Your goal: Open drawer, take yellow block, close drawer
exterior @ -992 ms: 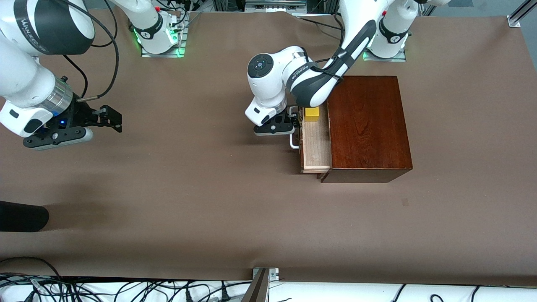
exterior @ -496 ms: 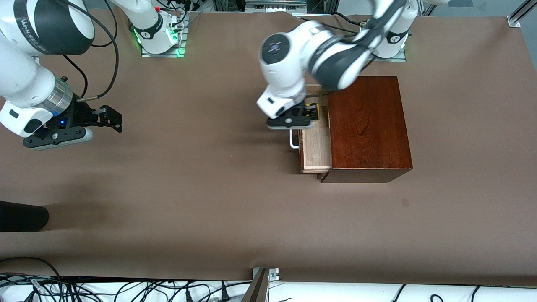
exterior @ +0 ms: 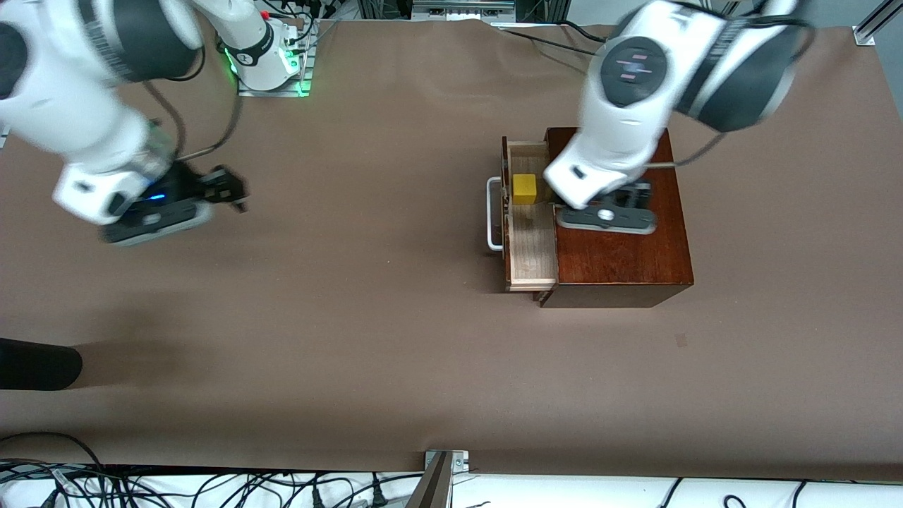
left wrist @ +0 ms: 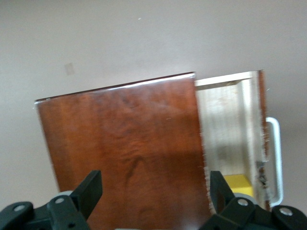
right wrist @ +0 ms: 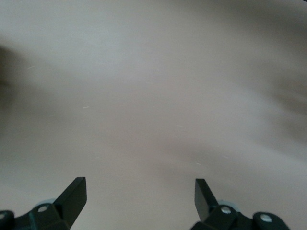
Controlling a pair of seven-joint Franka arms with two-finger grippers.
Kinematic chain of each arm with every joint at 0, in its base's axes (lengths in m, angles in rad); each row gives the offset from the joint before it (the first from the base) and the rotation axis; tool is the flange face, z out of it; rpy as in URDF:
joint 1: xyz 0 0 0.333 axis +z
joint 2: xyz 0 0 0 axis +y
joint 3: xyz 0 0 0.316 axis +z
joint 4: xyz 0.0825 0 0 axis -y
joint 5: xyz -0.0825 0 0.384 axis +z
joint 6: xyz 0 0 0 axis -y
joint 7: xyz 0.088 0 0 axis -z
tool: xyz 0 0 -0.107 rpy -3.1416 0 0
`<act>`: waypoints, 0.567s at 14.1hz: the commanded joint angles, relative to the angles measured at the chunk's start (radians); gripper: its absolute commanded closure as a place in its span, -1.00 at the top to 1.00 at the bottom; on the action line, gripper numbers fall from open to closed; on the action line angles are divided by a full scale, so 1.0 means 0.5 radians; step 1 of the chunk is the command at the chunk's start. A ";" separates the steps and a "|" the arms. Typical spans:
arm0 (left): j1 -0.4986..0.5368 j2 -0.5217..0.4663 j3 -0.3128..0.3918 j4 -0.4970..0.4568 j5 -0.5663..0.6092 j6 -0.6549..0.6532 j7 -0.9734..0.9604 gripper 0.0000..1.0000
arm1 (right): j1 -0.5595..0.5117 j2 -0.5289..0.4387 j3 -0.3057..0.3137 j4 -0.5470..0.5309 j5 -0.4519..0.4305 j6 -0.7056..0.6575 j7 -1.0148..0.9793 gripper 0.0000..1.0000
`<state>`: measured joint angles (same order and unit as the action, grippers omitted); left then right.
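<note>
2 arms show in the front view. The left gripper [exterior: 612,212] hangs over the top of the wooden box [exterior: 621,247], holding nothing; this view does not show how its jaws stand. The drawer [exterior: 530,240] is pulled out toward the right arm's end of the table, its white handle [exterior: 493,214] leading. The yellow block [exterior: 524,188] sits inside the drawer, in the part farther from the front camera. The right gripper [exterior: 211,194] is over bare table [exterior: 353,317] toward the right arm's end, well apart from the box.

1 look through the left wrist view shows the left gripper's fingers [left wrist: 90,190] spread wide apart above the box lid [left wrist: 129,143], with the open drawer [left wrist: 230,124], the block [left wrist: 240,185] and the handle [left wrist: 275,158] beside it.

1 look through the right wrist view shows the right gripper's fingers [right wrist: 74,195] also apart, with only table surface [right wrist: 153,96] below.
</note>
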<state>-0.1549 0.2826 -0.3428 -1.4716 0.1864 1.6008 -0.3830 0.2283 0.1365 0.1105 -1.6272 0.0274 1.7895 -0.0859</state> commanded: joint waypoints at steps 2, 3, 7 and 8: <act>0.343 -0.145 -0.014 -0.042 -0.222 -0.090 0.473 1.00 | 0.141 0.052 0.309 0.024 0.004 0.056 -0.025 1.00; 0.438 -0.151 -0.014 -0.042 -0.241 -0.097 0.547 1.00 | 0.242 0.101 0.340 0.051 0.004 0.130 -0.025 1.00; 0.675 -0.200 -0.011 0.010 -0.238 -0.136 0.710 1.00 | 0.659 0.432 0.347 0.410 -0.094 0.158 -0.043 1.00; 0.693 -0.203 0.007 0.034 -0.238 -0.182 0.762 1.00 | 0.766 0.502 0.347 0.453 -0.155 0.170 -0.064 1.00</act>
<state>0.1668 0.2180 -0.3395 -1.4669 0.0904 1.5511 -0.0557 0.5356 0.2847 0.2911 -1.5162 -0.0054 1.8869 -0.0890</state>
